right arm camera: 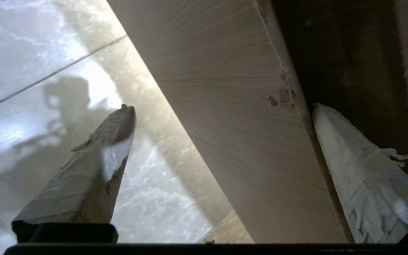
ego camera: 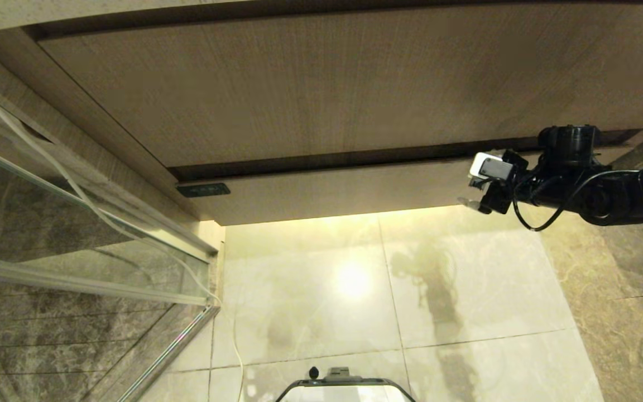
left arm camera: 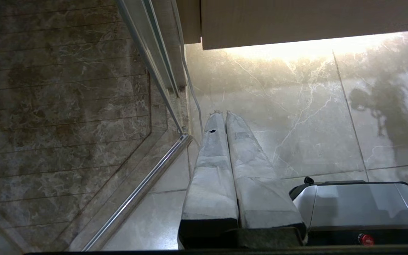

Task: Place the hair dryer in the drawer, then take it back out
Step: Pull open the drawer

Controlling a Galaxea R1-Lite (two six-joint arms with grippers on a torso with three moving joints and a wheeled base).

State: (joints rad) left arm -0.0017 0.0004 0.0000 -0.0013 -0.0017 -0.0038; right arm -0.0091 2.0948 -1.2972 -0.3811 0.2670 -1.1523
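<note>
Premises: a bathroom. A wall-hung wood-grain vanity cabinet (ego camera: 310,106) carries a handleless drawer (ego camera: 332,192) along its lower edge, with lighting beneath it. Below the cabinet lies a polished marble-tile floor (ego camera: 466,301). To the cabinet's left stands a glass shower screen (ego camera: 76,234) on a metal track, enclosing darker stone.

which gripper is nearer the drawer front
Right. The right gripper sits at the drawer front, fingers straddling it. The left gripper hangs shut over the floor, away from it.
</note>
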